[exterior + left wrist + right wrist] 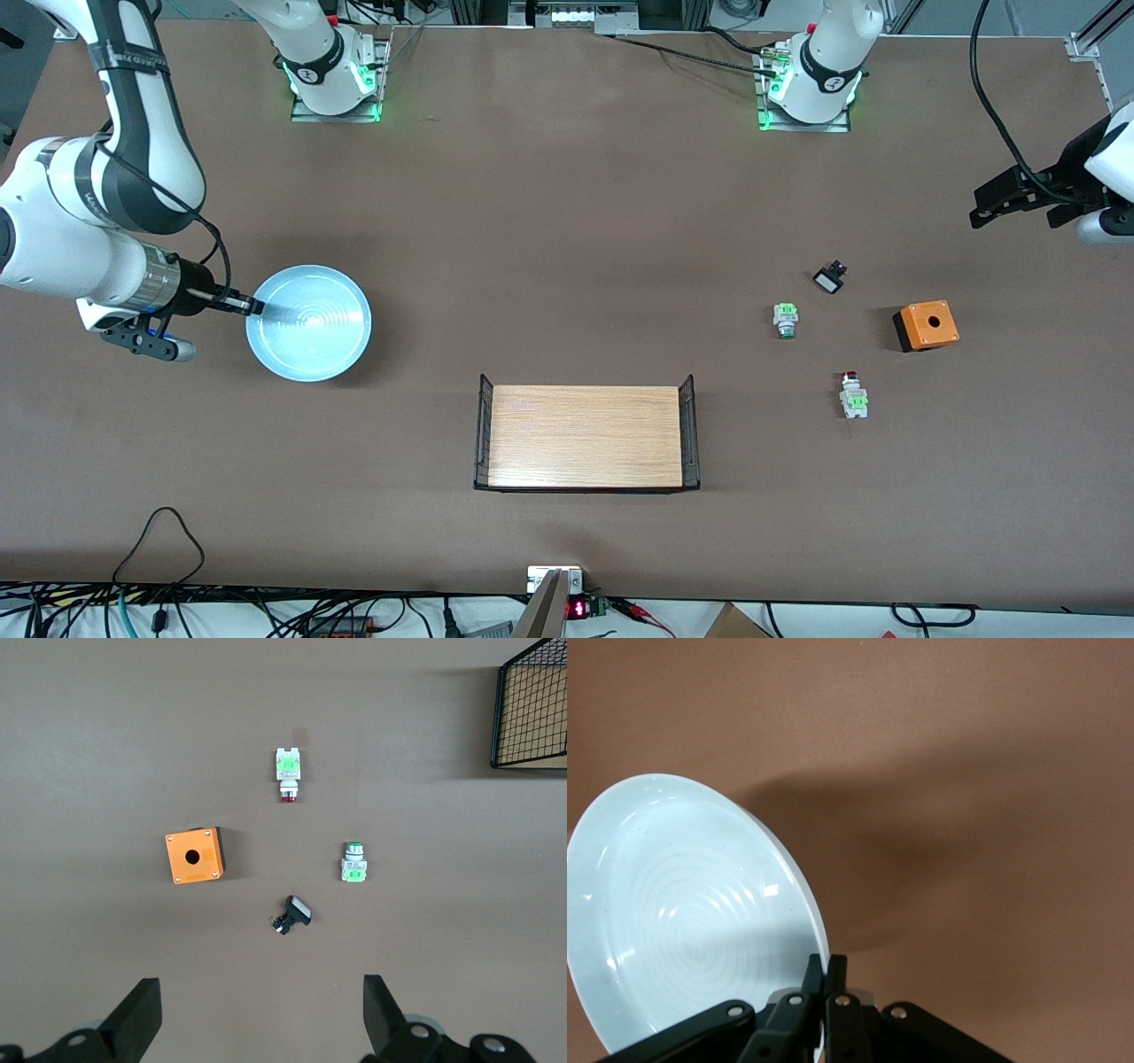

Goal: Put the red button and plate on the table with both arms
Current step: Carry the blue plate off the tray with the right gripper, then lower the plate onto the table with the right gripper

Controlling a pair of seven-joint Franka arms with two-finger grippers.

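No legible text or labels.

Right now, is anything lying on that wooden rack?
No. In the front view the rack's wood top is bare; the plate and red button are elsewhere.

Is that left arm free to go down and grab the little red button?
Probably yes: the left gripper hangs open and empty over the table, and the red button lies alone, with bare table around it.
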